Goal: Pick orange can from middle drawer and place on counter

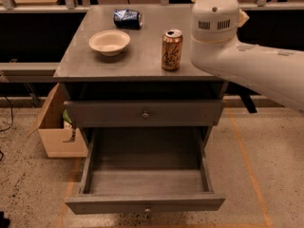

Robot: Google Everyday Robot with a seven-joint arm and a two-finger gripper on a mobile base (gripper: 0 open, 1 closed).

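Note:
The orange can (171, 50) stands upright on the counter (137, 63), near its front right. It stands free, with nothing touching it. Just right of it hangs the white housing of my arm (214, 20), a small gap away. My gripper is mostly hidden behind that housing. Below, the middle drawer (145, 204) is pulled fully out and its grey floor is bare.
A cream bowl (109, 42) sits at the counter's left middle and a crushed blue can (127, 18) at the back. My yellowish gripper fingers peek from behind the arm. The upper drawer front (145, 113) is closed. A cardboard box (57, 129) stands on the floor at left.

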